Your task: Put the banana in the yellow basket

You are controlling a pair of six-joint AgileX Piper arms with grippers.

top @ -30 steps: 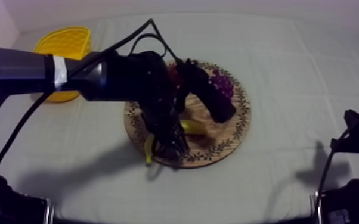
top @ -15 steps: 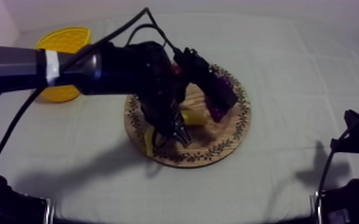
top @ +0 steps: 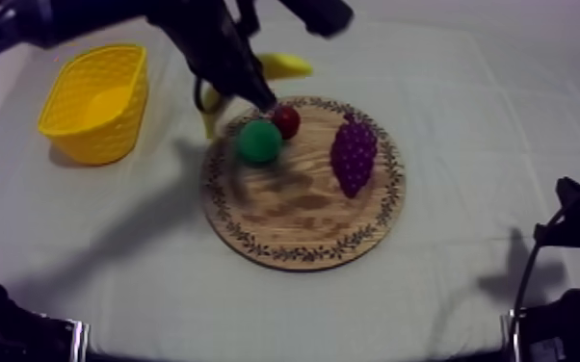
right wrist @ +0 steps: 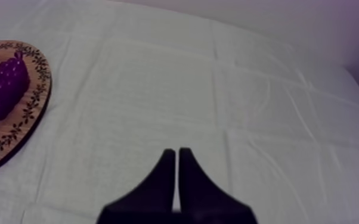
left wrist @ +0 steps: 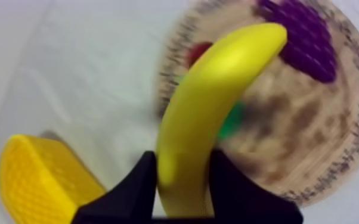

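The left claw (left wrist: 183, 156) is clamped on the banana (left wrist: 217, 101), one black finger (left wrist: 135, 184) on each side of its lower part, so that the rest of the fruit sticks out beyond the fingertips. In the top view the left arm comes in from the upper left and holds the banana in the air, off the wooden board (top: 294, 207). It hangs above the cloth near the board's far left rim, between the board and the yellow basket (top: 92, 135). It is not over the basket's opening. The basket stands upright on the left side of the worktop (top: 467, 116), apart from the board.

Three fruits lie on the board. A bunch of grapes (top: 354, 154) is on its right half. A small red fruit (top: 285, 121) is near the far rim. Just beside it, and perhaps touching it, is a round green fruit (top: 258, 141), probably the pear, though its shape is hard to make out.

The right claw (right wrist: 177, 152) has its two fingers pressed together in a narrow wedge with nothing between them. It hangs over bare cloth to the right of the board, well apart from the fruit. In the top view the right arm sits low at the right edge.
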